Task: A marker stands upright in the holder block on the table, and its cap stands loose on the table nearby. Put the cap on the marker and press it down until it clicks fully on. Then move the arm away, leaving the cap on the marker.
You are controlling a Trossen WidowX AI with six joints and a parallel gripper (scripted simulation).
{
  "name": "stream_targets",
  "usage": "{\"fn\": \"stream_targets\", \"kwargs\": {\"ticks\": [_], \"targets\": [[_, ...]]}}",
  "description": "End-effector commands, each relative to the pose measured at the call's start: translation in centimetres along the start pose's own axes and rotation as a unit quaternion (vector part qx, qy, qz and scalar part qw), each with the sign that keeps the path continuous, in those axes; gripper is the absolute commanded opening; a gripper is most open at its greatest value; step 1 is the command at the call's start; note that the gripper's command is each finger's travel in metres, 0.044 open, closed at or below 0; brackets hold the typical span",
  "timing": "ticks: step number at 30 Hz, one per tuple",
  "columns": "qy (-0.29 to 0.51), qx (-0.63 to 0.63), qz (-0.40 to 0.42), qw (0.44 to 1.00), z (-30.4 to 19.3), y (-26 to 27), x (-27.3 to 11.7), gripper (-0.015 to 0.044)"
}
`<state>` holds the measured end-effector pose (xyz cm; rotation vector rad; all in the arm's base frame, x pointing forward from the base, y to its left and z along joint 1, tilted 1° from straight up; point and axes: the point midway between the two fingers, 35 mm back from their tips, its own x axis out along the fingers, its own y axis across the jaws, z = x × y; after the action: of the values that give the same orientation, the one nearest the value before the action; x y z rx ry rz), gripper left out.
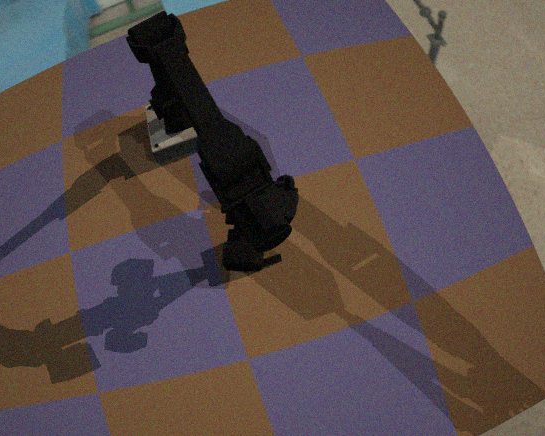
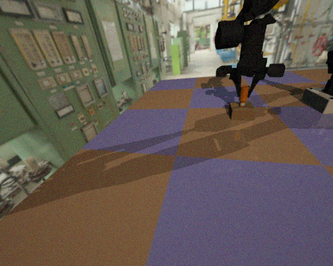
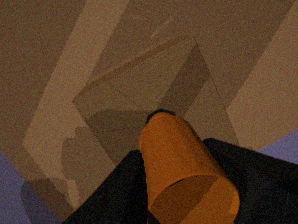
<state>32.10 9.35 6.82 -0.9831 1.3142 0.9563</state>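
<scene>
And the tool (image 2: pixel 245 91) (image 3: pixel 172 153) is pinching the orange cap (image 2: pixel 244 93) (image 3: pixel 187 170) — the cap is sitting over the upright marker (image 2: pixel 242 104), whose pale lower part is showing just beneath it, standing in the holder block (image 2: pixel 243 112) (image 3: pixel 145 85) — right on the checkered surface (image 1: pixel 302 380) (image 2: pixel 248 207).

We see the orange cap (image 2: pixel 244 93) (image 3: pixel 182 157), a smooth tube, gripped between the fingers and right over the marker (image 2: pixel 242 104)! It stands nearly upright, leaning a touch in the exterior view, and its wide end shows in the wrist view. Just a pale bit of the marker peeks out beneath, upright in the holder block (image 2: pixel 241 113) (image 3: pixel 130 95), a brown, squared block flat on the table. Fully pressed on? We can't tell!
</scene>
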Motion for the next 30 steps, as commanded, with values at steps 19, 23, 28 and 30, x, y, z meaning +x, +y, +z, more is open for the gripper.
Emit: {"fn": "stream_targets", "kwargs": {"ticks": [19, 23, 28, 30], "targets": [[0.0, 0.0, 0.0, 1.0, 0.1, -0.2, -2.2, 0.044], [0.0, 0.0, 0.0, 1.0, 0.0, 0.0, -7.3, 0.044], [0.0, 0.008, 0.0, 1.0, 0.0, 0.0, -7.5, 0.0414], [0.0, 0.068, 0.0, 0.998, 0.0, 0.0, -7.4, 0.0361]]}}
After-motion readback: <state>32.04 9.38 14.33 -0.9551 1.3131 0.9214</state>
